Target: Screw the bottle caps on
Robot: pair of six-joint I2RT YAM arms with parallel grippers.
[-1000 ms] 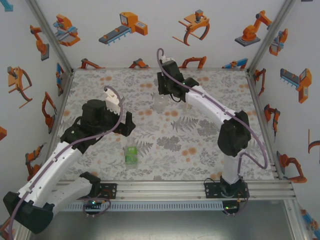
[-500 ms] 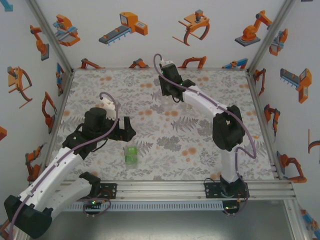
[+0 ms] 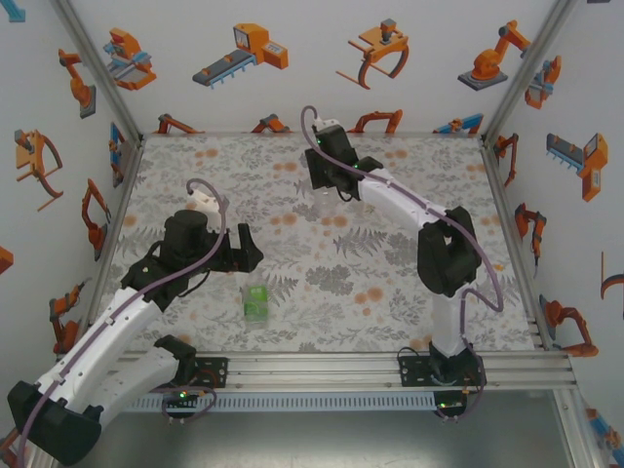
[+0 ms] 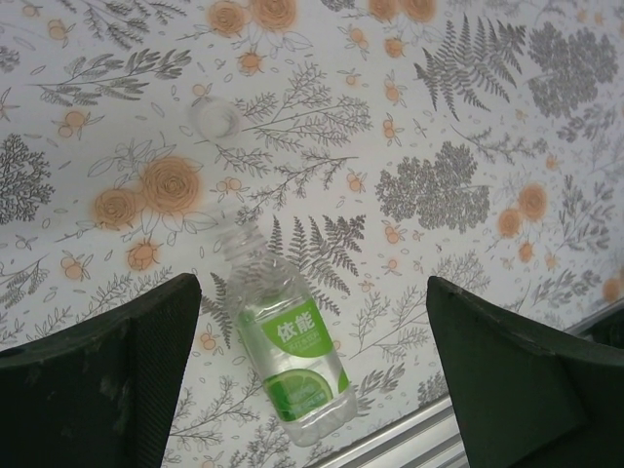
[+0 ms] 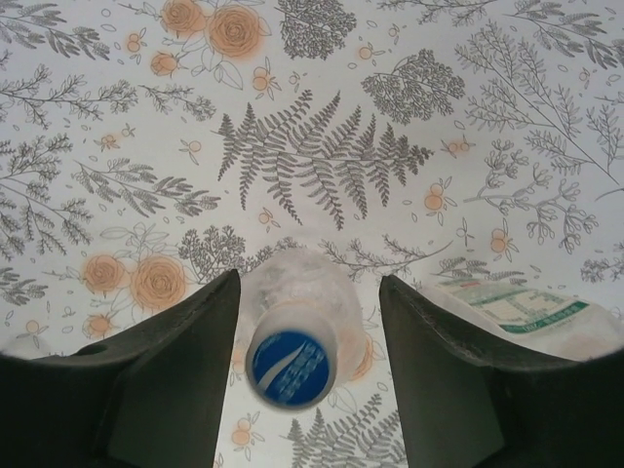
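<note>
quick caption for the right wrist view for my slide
Right end effector straddling an upright blue-capped bottle on the floral mat, a second bottle beside it

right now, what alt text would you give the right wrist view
Seen from above, a small clear bottle with a blue cap stands upright between the two dark fingers of the right claw. A second bottle with a green-and-white label shows partly past one finger, on a mat printed with grey ferns and orange flowers.

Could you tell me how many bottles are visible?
3: green-labelled bottle lying near the left gripper; blue-capped bottle inside the right gripper; third bottle beside it.
</note>
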